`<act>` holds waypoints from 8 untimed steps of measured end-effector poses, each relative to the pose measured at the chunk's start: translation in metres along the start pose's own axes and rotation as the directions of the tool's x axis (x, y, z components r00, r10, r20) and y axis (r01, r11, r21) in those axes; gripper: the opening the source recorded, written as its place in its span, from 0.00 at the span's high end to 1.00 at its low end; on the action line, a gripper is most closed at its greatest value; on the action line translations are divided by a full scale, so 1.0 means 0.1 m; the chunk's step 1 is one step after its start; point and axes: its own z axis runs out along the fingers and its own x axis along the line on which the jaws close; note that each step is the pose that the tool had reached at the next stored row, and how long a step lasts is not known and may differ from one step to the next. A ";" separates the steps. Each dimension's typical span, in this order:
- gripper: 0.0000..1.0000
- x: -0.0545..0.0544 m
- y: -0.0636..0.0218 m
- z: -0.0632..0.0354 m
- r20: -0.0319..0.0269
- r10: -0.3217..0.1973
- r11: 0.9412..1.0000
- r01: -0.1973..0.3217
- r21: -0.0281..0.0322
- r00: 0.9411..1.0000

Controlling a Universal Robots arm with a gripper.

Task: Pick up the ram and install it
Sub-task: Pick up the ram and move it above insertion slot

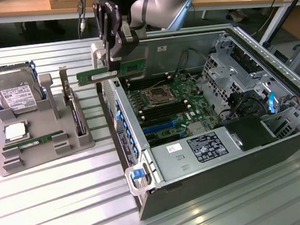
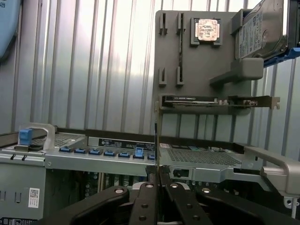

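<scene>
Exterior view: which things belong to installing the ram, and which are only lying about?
For the job: gripper, shut on the ram; motherboard; open computer case.
Lying about: hard drive, processor chip, spare memory stick, expansion card, all on the gray tray.

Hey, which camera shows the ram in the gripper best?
The exterior view: the ram hangs broadside in the gripper above the open computer case, green face and label visible. The wrist view catches it edge-on, a thin line.
</scene>
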 end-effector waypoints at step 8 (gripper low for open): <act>0.88 0.01 -0.120 -0.005 -0.001 0.000 1.000 0.000 0.000 1.000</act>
